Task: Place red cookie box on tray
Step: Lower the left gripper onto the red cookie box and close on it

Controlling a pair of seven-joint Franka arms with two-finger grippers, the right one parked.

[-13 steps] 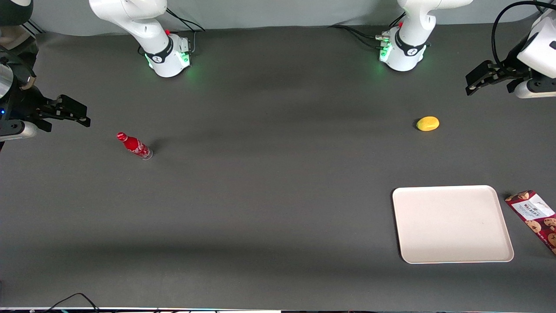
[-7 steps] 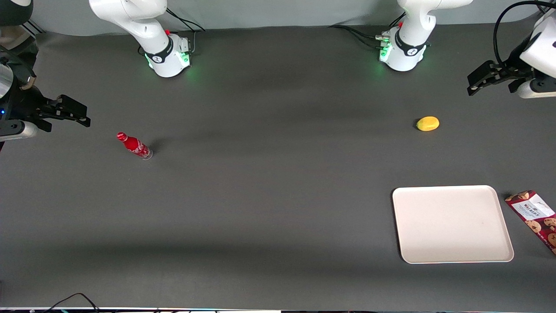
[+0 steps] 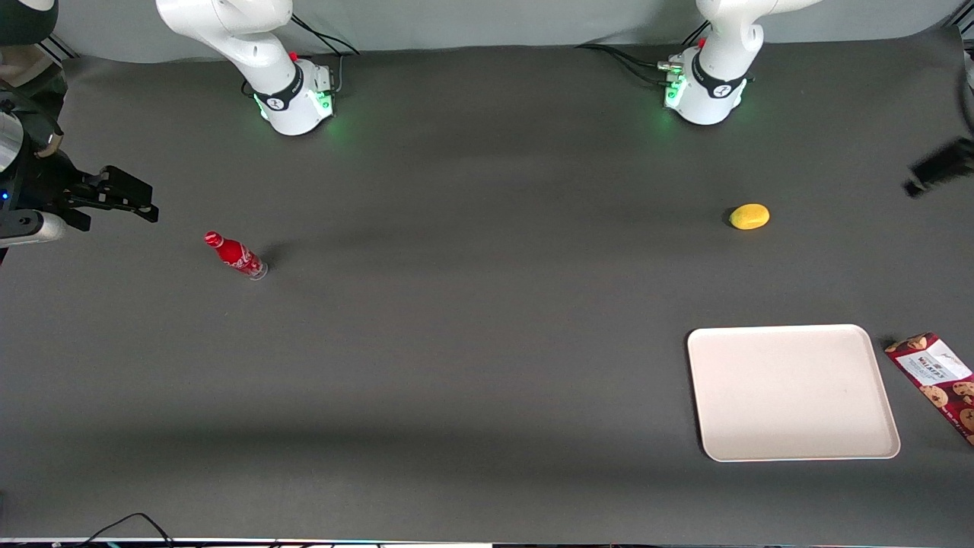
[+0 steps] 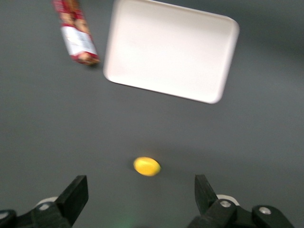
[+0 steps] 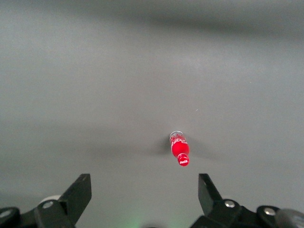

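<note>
Gripper [image 4: 137,199]: fingers spread wide, empty, high above table.
Red cookie box [image 4: 75,32]: well ahead, beside tray [image 4: 171,50].
Risk: box overhangs camera edge; angled approach may skid it.

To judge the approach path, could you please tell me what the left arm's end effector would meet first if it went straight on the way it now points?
Probably the small yellow lemon-like object, which lies between the open end effector's fingers in the wrist view; depth is unclear.
</note>
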